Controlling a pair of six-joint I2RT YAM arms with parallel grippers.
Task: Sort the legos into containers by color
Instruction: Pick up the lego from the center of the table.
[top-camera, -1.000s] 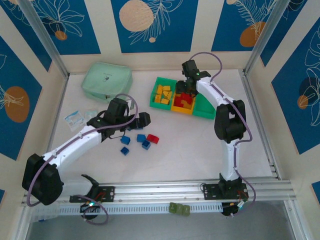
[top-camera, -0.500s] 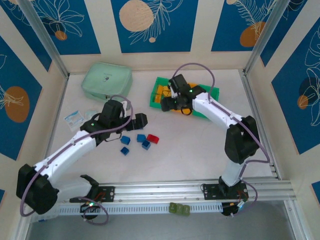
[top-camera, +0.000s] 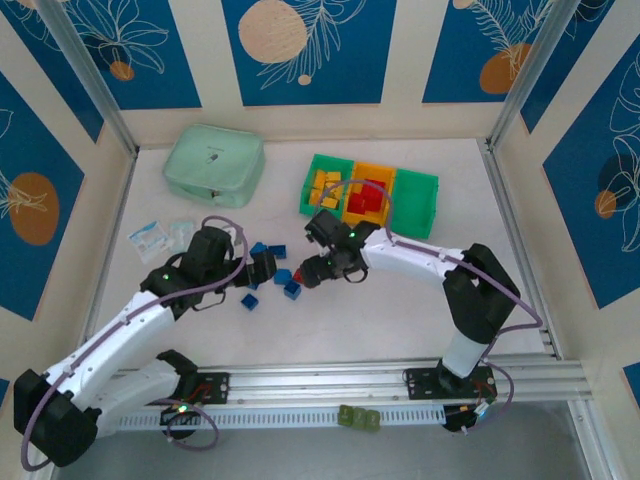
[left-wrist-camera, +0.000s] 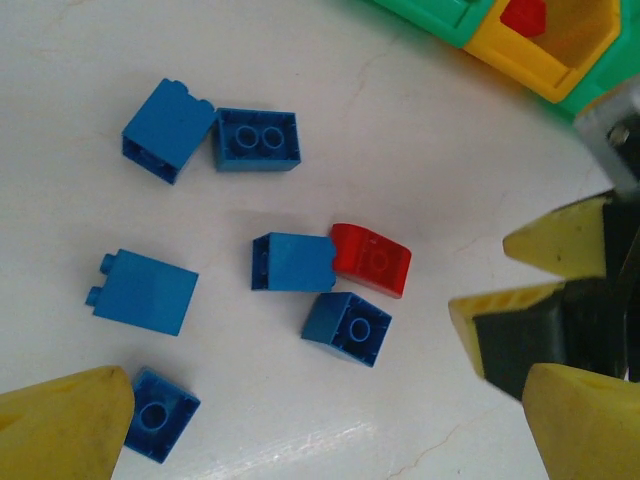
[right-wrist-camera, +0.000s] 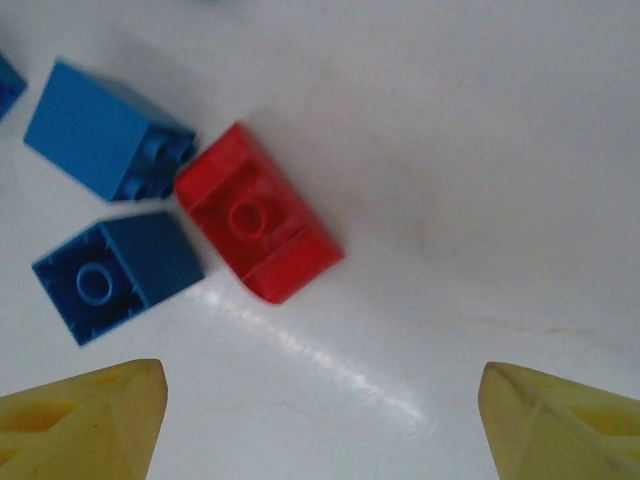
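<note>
Arms from both sides meet over the loose legos near the middle of the desk. The left arm stretches from its base at the near left corner, slanting up and to the right, and the left tool hangs over the bricks. Its yellow fingers stand wide apart and grip nothing. The right arm rises from its base, bends at the elbow and runs leftward low over the desk, so the right tool faces the left one, just beside it. Its fingers are likewise spread and empty; the red brick lies on the desk ahead of the gap between them, touched by neither.

The left wrist view shows six blue bricks and that one red brick loose on the desk. The red one touches a blue brick end to end, and another blue sits just beside the pair. Two more blues lie side by side farther off, one lies alone, and one sits near a left finger.

The containers are three joined bins at the far side: a green one holding yellow bricks, an orange one holding red bricks, and a second green one. The bricks inside are too small to count. One mint-green case and two small packets lie to the left.
</note>
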